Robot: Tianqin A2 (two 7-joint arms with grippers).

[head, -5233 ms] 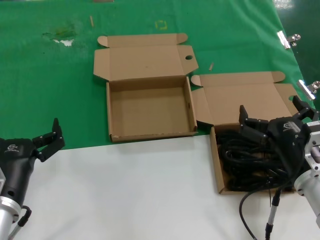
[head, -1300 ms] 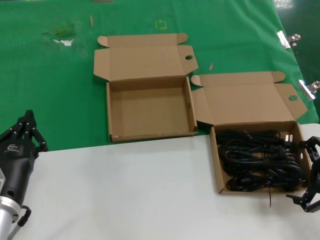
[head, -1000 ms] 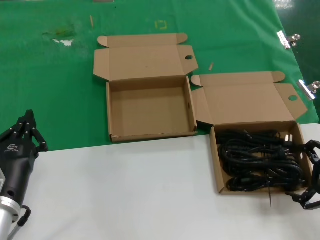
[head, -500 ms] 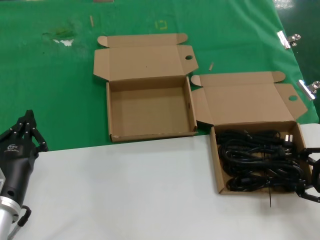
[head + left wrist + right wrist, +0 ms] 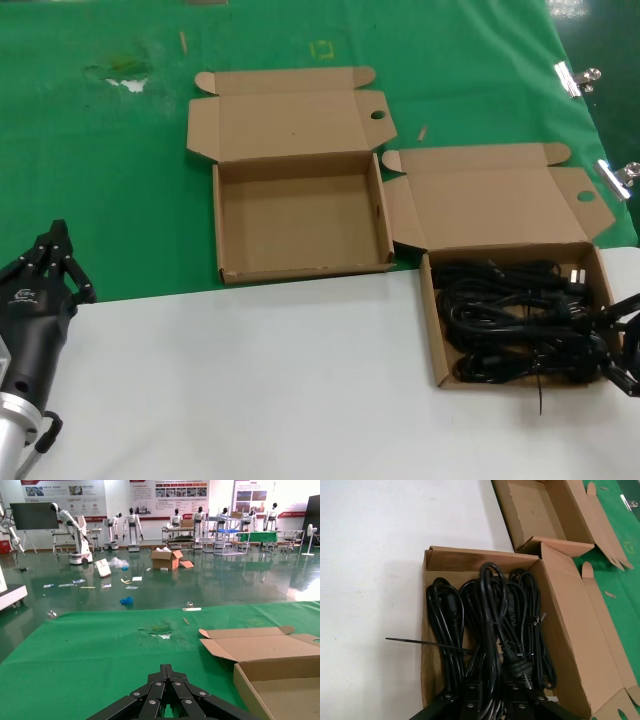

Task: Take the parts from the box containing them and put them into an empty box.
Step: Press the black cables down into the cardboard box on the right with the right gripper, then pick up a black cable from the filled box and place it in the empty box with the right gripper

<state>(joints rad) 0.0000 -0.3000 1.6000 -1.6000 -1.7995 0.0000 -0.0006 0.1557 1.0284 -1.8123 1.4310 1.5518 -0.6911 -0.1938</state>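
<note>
Transfer not begun — all parts [image 5: 520, 320] lie in the right box [image 5: 432, 330]; far-left empty box [image 5: 300, 215] unfilled; right gripper [image 5: 622, 345] closing at the cords' edge, left gripper [image 5: 48, 265] closed, idle near-left.

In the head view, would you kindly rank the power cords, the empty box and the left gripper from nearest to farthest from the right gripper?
1. Power cords, right beside the right gripper, in their box.
2. Empty box, farther left on the green mat.
3. Left gripper, at the far left edge.

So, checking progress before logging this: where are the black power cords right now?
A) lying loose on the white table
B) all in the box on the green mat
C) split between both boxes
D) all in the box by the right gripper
D: the power cords all lie in the box by the right gripper; the other box on the green mat holds nothing.
</note>
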